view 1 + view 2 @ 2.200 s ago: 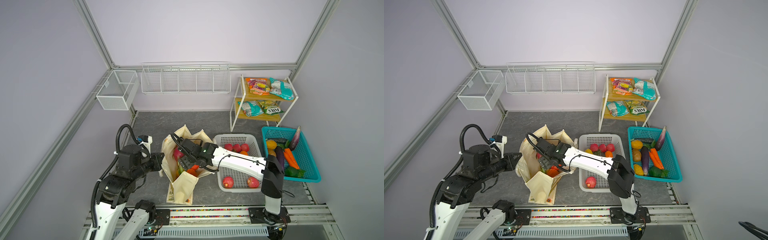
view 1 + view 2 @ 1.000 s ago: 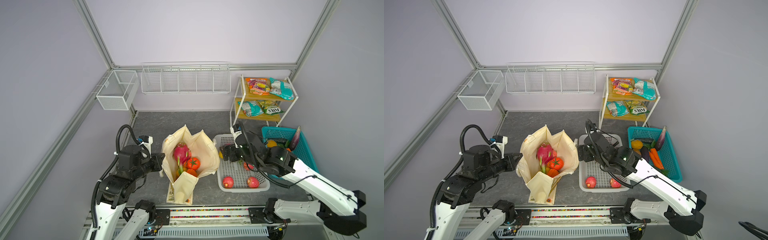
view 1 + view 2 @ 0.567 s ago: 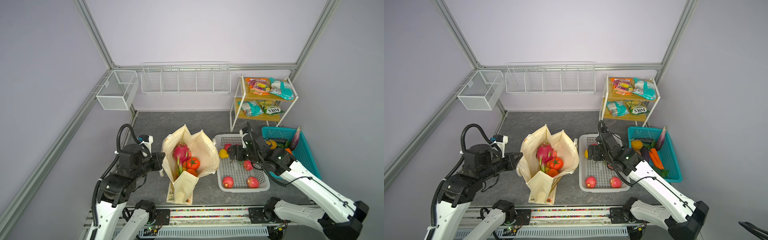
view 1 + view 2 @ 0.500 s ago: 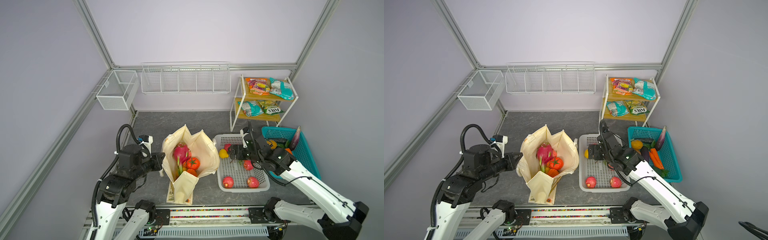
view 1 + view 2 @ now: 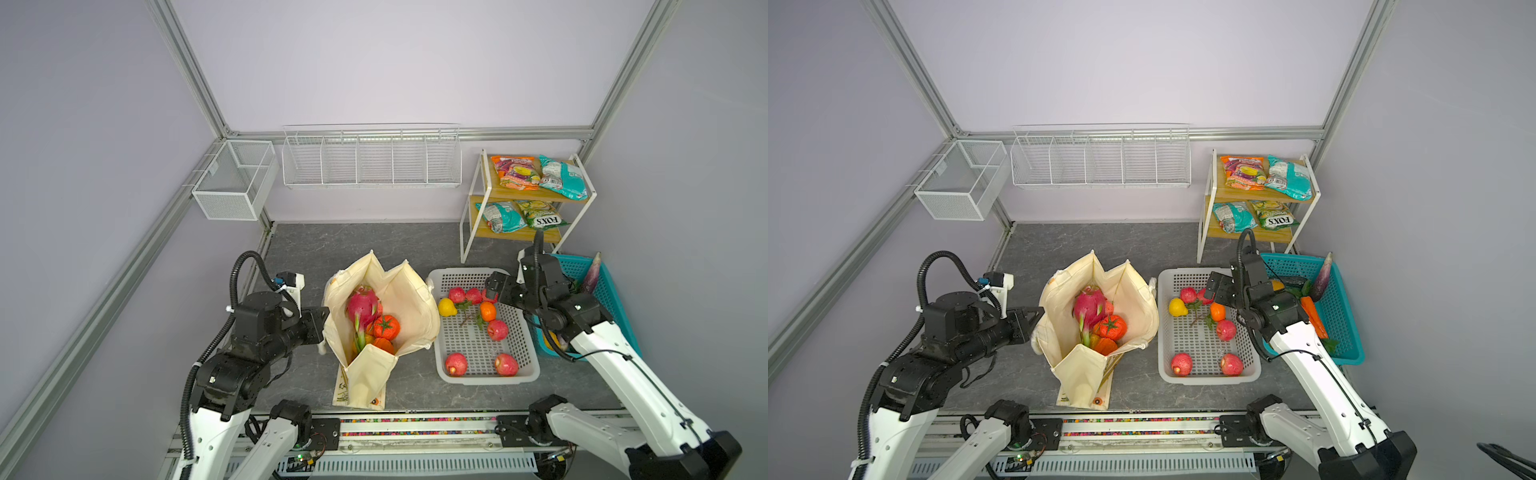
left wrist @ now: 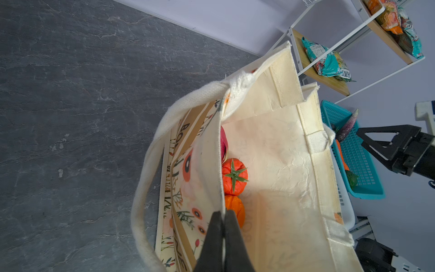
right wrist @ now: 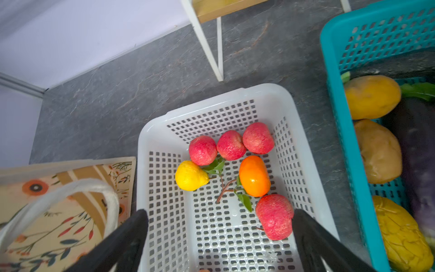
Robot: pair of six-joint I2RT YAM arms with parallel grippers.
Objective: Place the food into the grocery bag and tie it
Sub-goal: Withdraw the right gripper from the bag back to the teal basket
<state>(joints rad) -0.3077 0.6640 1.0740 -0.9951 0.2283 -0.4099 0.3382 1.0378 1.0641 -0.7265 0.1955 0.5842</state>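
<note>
Our left gripper (image 6: 223, 217) was pinched shut on the 9 o'clock wall of the grocery bag (image 5: 409, 307), which stood open with a dragon fruit (image 5: 362, 302) and a tomato (image 5: 386, 326) inside. At the bag's 3 o'clock sat the white basket (image 5: 486, 377). Our right gripper (image 7: 220, 213) hovered over its 12 o'clock end, jaws spread wide and empty, above an apple (image 7: 274, 216) and an orange (image 7: 254, 175).

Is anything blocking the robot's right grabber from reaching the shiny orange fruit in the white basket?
Nothing visible does. The right gripper hangs with open jaws above the white perforated plastic basket, and the smooth orange fruit lies uncovered below. A rough red apple sits close beside it, near one jaw, so it might get bumped.
</note>
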